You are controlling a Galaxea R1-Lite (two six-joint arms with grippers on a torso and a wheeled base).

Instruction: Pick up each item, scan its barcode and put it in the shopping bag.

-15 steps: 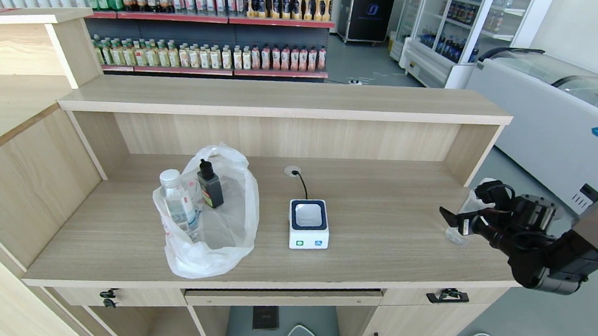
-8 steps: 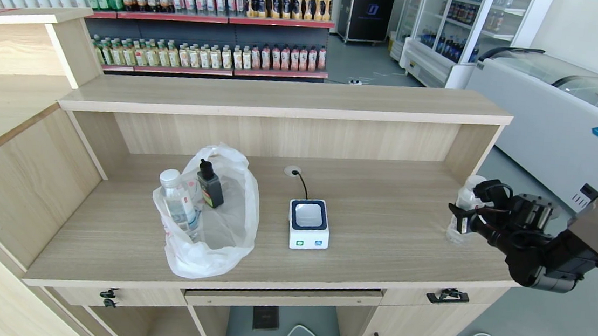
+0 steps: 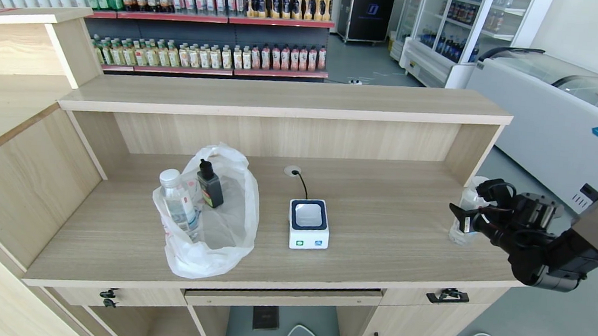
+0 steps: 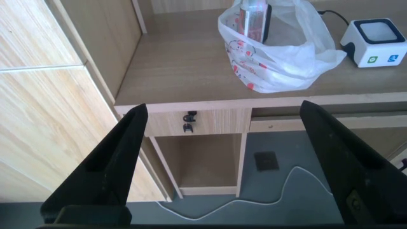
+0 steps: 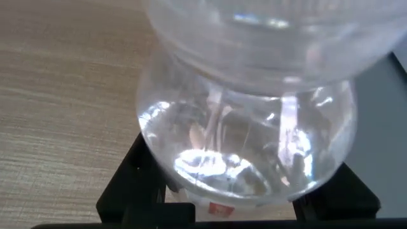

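A clear plastic bottle [image 3: 460,228] stands upright at the right end of the wooden counter [image 3: 391,225]. My right gripper [image 3: 469,219] is shut on the clear bottle [image 5: 248,127], with a black finger [image 5: 130,184] on either side of its lower body. A white shopping bag [image 3: 217,231] sits left of centre and holds a water bottle [image 3: 177,200] and a small black bottle [image 3: 210,184]. The white barcode scanner [image 3: 308,224] stands mid-counter. My left gripper [image 4: 222,191] hangs open above and in front of the counter's left end, nothing between its fingers.
The scanner's cable runs back to a grommet [image 3: 292,171]. A raised shelf [image 3: 283,101] and side walls close in the counter's back and left. Drawers with handles [image 3: 447,296] sit under the front edge. The shopping bag [image 4: 280,57] and scanner [image 4: 375,43] lie beyond the left gripper.
The right gripper has drawn slightly right, toward the counter's right edge. The clear bottle, earlier mostly hidden behind it, now stands plainly upright between its fingers.
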